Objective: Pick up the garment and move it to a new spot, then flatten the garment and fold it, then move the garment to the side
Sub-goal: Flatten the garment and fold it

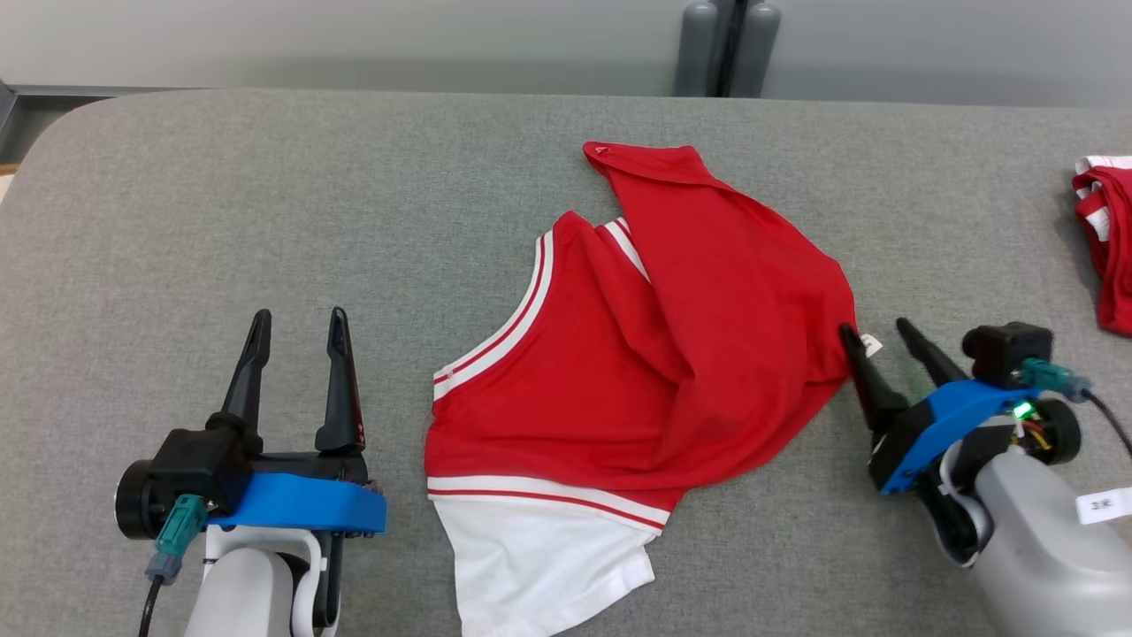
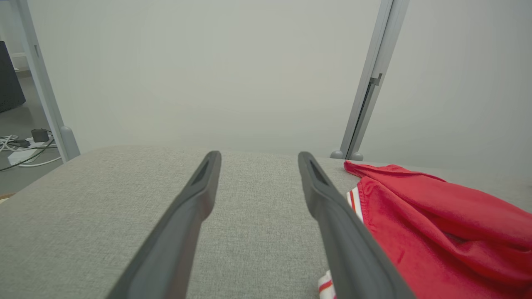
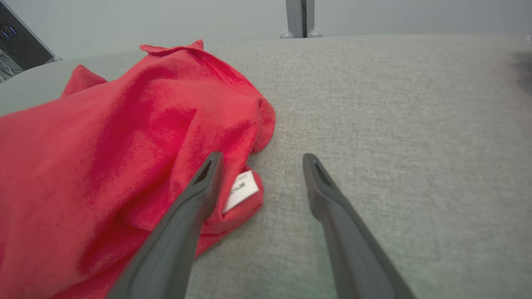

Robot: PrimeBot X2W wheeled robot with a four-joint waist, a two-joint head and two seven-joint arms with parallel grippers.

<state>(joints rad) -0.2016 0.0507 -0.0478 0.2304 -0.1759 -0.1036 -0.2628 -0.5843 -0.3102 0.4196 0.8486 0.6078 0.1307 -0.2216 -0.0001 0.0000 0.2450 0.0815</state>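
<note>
- step, as i read it: the opening pick-up. garment (image 1: 637,354) is crumpled and unfolded, so flatten and fold are not yet done.
- garment: red with white stripe trim and a white panel, mid table. the panel reaches toward the near edge, and a red flap is thrown over the body toward the far edge.
- right gripper (image 1: 875,327): released, jaws spread, nothing held. it's at the garment's right-hand hem. one finger is at or over the cloth beside a white tag (image 3: 241,189), the other over bare table.
- left gripper (image 1: 299,313): also released and empty, over bare table, apart from the garment's left side.
- next move needs the right jaws to close on the hem fold near the tag. the left must come across to the striped edge for a two-point lift. a single-layer grab risks the cloth dragging.
- surface: table (image 1: 221,195) with grey woven covering, rounded far-left corner.
- second red-and-white garment (image 1: 1105,239) sits at the right edge, well apart.
- room: plain pale wall, grey posts (image 1: 727,49) behind the far edge, cables on the floor (image 2: 20,149) off the left side.
</note>
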